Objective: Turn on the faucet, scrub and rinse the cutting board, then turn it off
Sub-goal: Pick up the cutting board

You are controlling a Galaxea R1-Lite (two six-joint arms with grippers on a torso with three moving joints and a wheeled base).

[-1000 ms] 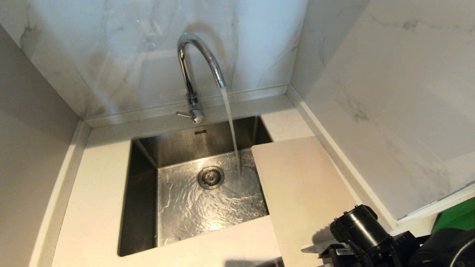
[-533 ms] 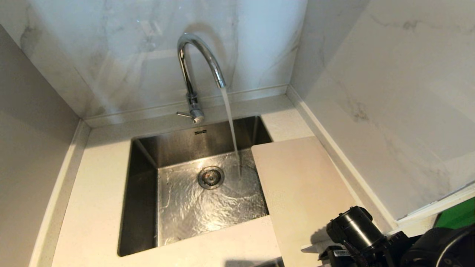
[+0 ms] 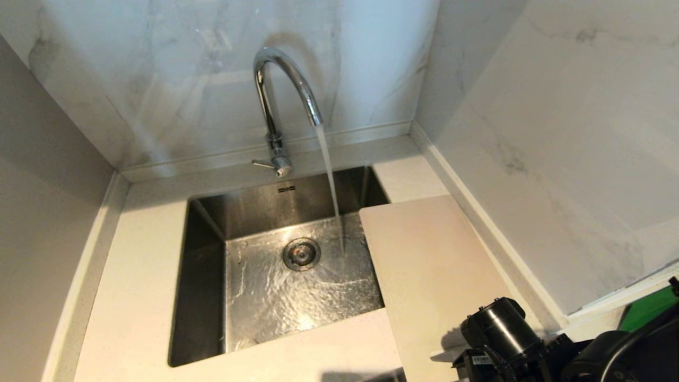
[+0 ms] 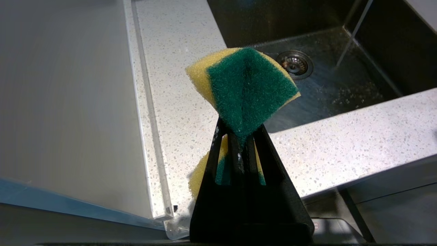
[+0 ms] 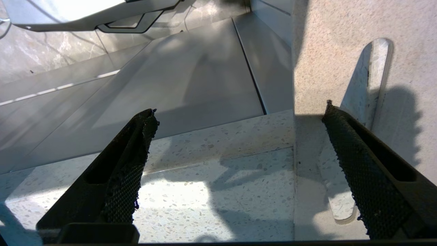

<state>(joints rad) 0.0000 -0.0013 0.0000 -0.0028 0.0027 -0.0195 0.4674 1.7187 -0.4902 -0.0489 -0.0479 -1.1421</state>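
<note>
The right gripper (image 5: 239,164), fingers spread, hovers over the cutting board (image 3: 429,265), whose near end its arm hides. The left gripper (image 4: 243,136) pinches a sponge (image 4: 244,90). Water from the faucet (image 3: 276,106) runs into the sink (image 3: 201,276).

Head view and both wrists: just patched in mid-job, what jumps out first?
Water runs from the faucet into the steel sink. The cutting board lies flat on the counter to the sink's right, one edge overhanging the basin, with the open right gripper at its slotted near end. The left gripper pinches a green-and-yellow sponge over the counter's near-left side.
</note>
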